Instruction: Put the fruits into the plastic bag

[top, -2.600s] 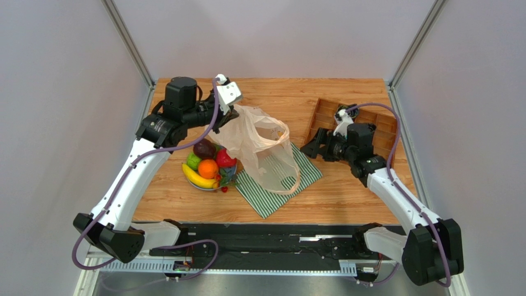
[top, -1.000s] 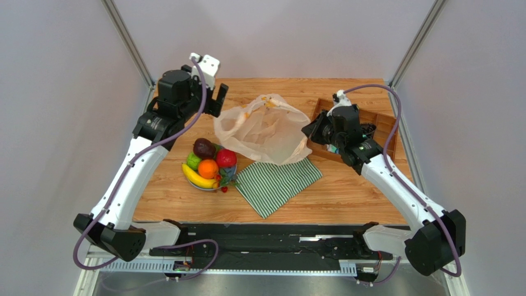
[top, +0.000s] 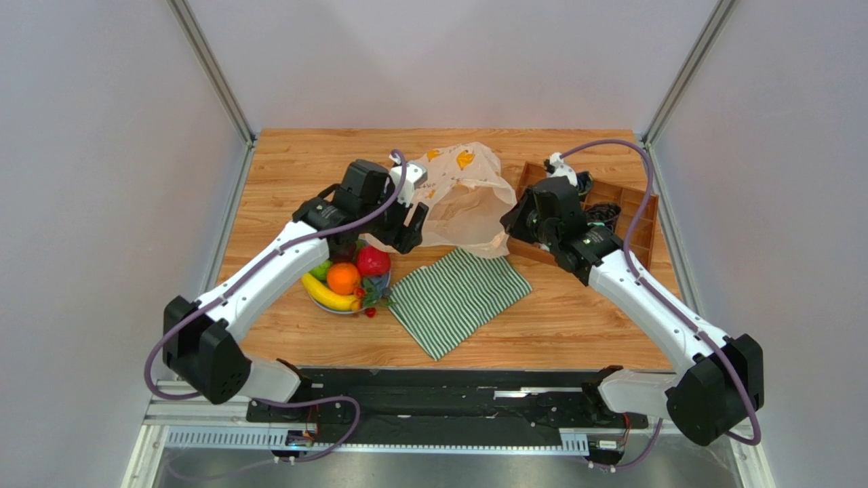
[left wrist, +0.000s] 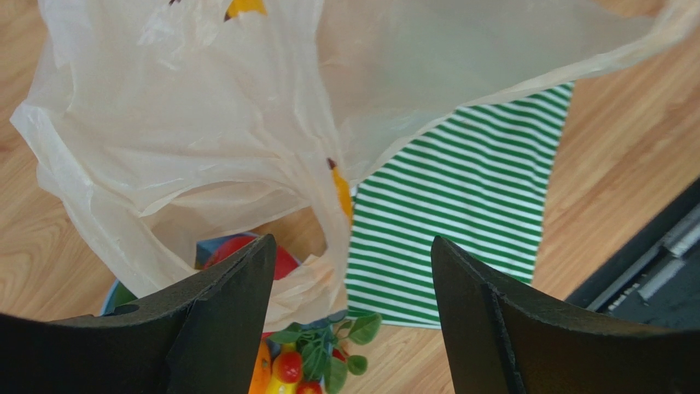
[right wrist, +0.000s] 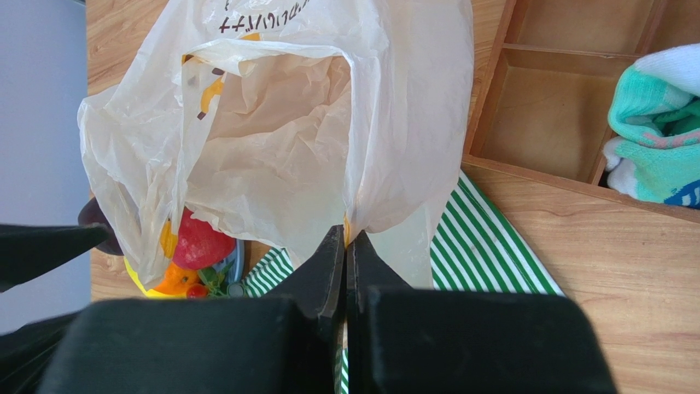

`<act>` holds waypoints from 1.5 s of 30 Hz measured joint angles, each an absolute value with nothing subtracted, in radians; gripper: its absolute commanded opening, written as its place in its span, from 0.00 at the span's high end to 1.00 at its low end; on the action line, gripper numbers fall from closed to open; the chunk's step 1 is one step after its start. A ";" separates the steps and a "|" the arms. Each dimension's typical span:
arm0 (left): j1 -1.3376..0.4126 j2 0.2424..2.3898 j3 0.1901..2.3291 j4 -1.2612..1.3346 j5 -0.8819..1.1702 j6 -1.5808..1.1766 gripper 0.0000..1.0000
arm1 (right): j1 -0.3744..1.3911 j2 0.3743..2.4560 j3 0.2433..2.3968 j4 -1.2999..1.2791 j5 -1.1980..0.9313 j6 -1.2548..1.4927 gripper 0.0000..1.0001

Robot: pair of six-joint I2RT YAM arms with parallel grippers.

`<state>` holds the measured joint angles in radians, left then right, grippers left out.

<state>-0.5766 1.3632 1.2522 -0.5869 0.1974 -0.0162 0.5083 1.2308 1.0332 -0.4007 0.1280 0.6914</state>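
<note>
Hold: right gripper (right wrist: pixel 345 240) clamped on translucent whitish thin plastic bag (right wrist: pixel 271 139), propping mouth | left gripper (left wrist: pixel 352 250) jaws apart, bag just ahead

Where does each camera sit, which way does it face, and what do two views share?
Top external: above and behind the arm bases, looking down at the table; left arm and right arm show whole.
Left wrist: on the left arm, looking down past the open left hand at the plastic bag and fruits.
Right wrist: on the right arm, facing the bag that the right hand pinches, wooden tray beside.
Shared: both wrist views see the bag, fruits and striped cloth.
</note>
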 measured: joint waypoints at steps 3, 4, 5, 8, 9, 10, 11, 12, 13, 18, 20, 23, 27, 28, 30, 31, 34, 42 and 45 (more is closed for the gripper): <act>-0.578 1.421 1.255 -0.613 0.138 -0.015 0.23 | 0.508 1.231 1.033 -0.400 0.124 0.691 1.00; -0.578 1.429 1.254 -0.621 0.127 -0.015 0.23 | 0.508 1.230 1.033 -0.400 0.122 0.691 1.00; -0.578 1.433 1.251 -0.622 0.122 -0.015 0.23 | 0.508 1.230 1.033 -0.400 0.122 0.691 1.00; -0.581 1.434 1.250 -0.621 0.132 -0.016 0.23 | 0.508 1.229 1.033 -0.399 0.121 0.690 1.00; -0.582 1.437 1.250 -0.619 0.137 -0.016 0.23 | 0.508 1.229 1.033 -0.399 0.120 0.690 1.00; -0.582 1.444 1.250 -0.618 0.143 -0.016 0.23 | 0.508 1.229 1.033 -0.399 0.117 0.690 1.00; -0.582 1.454 1.250 -0.617 0.149 -0.016 0.23 | 0.508 1.229 1.033 -0.399 0.112 0.690 1.00; -0.582 1.464 1.250 -0.617 0.153 -0.015 0.25 | 0.508 1.229 1.033 -0.398 0.110 0.690 1.00; -0.582 1.478 1.250 -0.617 0.157 -0.016 0.26 | 0.508 1.229 1.033 -0.398 0.105 0.690 1.00; -0.582 1.570 1.250 -0.623 0.180 -0.019 0.68 | 0.508 1.226 1.033 -0.398 0.084 0.682 1.00; -0.582 1.588 1.250 -0.632 0.186 -0.022 0.88 | 0.508 1.223 1.033 -0.398 0.077 0.674 1.00; -0.582 1.582 1.268 -0.659 0.193 -0.025 1.00 | 0.508 1.217 1.033 -0.398 0.071 0.645 1.00; -0.582 1.540 1.347 -0.672 0.192 -0.029 1.00 | 0.508 1.216 1.033 -0.400 0.071 0.574 1.00; -0.581 1.517 1.374 -0.671 0.193 -0.035 1.00 | 0.508 1.217 1.034 -0.403 0.075 0.552 1.00; -0.570 1.469 1.416 -0.660 0.207 -0.047 1.00 | 0.508 1.224 1.046 -0.422 0.089 0.503 1.00; -0.562 1.445 1.429 -0.649 0.216 -0.055 1.00 | 0.508 1.232 1.053 -0.427 0.097 0.486 1.00; -0.499 1.357 1.434 -0.587 0.299 -0.109 1.00 | 0.508 1.264 1.087 -0.441 0.134 0.435 1.00; -0.319 1.386 1.329 -0.450 0.490 -0.234 1.00 | 0.508 1.382 1.151 -0.476 0.181 0.389 0.83; -0.304 1.441 1.286 -0.447 0.542 -0.256 1.00 | 0.508 1.413 1.166 -0.477 0.181 0.387 0.71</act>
<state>-0.3042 1.4406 1.2858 -0.4473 0.5419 -0.2562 0.5083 1.4128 1.1656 -0.4767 0.1810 0.3874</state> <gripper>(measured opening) 0.009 0.185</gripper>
